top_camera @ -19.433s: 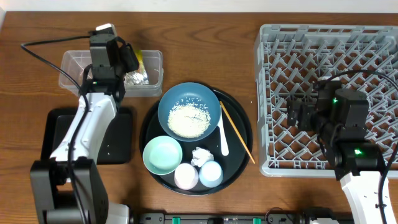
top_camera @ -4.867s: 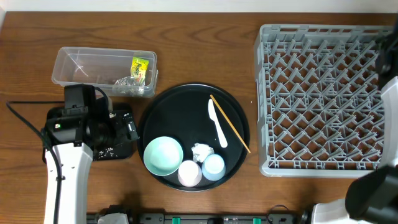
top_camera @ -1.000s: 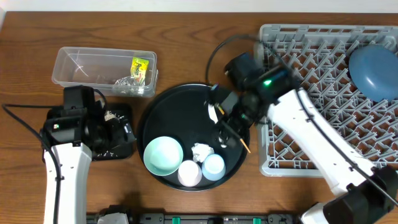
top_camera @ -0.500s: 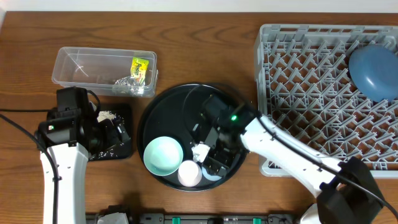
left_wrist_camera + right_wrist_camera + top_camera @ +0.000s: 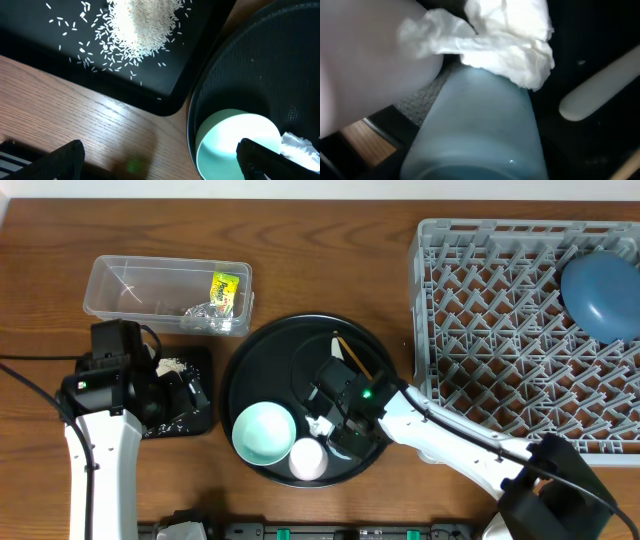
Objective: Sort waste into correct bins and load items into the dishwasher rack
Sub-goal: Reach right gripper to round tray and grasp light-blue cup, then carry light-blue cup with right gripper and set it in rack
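My right gripper (image 5: 342,436) is down over the pale blue cup (image 5: 480,130), which fills its wrist view; its fingers are hidden. The crumpled tissue (image 5: 505,40) lies just beyond the cup, with the pink cup (image 5: 365,65) to its left and the white spoon (image 5: 600,95) to its right. The mint-green bowl (image 5: 263,433) and pink cup (image 5: 308,461) stand on the round black tray (image 5: 270,360), with a chopstick (image 5: 352,355). My left gripper (image 5: 160,165) is open and empty beside the rice (image 5: 142,25) in the black rectangular tray (image 5: 30,45). The dark blue bowl (image 5: 603,285) sits in the grey rack (image 5: 500,330).
The clear tub (image 5: 120,285) at the back left holds the yellow-green wrapper (image 5: 226,285) and silvery wrapping (image 5: 205,312). The mint-green bowl (image 5: 235,145) and tissue (image 5: 302,147) also show in the left wrist view. My right arm stretches across the round tray from the rack's front left corner.
My right arm has swung from the spoon and chopstick down to the cups at the tray's front and now covers the pale blue cup. My left arm has barely moved.
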Action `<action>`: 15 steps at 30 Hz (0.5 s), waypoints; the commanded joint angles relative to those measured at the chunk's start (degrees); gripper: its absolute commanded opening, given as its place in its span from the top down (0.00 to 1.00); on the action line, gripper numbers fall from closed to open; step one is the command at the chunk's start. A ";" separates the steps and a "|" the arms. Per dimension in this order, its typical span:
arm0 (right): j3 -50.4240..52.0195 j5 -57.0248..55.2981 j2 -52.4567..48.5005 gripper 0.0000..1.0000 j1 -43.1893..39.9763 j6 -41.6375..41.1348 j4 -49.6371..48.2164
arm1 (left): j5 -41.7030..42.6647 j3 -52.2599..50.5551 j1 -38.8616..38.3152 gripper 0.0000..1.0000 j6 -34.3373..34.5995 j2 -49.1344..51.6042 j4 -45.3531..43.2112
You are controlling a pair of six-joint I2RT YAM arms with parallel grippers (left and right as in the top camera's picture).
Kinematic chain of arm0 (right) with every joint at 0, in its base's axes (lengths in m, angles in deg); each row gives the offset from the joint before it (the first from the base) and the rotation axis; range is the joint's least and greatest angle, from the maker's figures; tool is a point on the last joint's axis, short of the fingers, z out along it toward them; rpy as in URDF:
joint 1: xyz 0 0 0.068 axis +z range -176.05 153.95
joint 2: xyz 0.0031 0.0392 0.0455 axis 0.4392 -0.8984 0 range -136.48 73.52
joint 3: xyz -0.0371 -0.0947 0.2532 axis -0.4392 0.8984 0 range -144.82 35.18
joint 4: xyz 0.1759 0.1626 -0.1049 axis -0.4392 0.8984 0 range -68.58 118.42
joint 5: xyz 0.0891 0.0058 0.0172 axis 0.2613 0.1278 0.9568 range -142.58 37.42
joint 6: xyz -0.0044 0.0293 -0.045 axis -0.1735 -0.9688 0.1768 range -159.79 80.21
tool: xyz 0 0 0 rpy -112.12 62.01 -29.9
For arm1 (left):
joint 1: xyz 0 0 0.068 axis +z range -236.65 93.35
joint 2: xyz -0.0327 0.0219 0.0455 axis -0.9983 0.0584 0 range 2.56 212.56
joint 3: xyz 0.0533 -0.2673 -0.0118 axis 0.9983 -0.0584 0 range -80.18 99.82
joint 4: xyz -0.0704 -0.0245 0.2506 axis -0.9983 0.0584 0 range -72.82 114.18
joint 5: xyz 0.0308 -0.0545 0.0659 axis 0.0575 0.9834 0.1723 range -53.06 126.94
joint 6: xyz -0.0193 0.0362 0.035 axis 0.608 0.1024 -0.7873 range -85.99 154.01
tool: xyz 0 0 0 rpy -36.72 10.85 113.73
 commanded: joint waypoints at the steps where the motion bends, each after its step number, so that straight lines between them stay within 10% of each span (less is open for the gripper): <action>1: -1.60 -1.75 0.09 0.48 0.11 -2.38 0.04 | -1.11 0.59 0.31 0.02 0.72 -0.15 0.15; 15: -17.49 -5.53 9.38 0.46 -14.88 -8.76 8.04 | -1.11 0.59 0.31 0.02 0.72 -0.15 0.11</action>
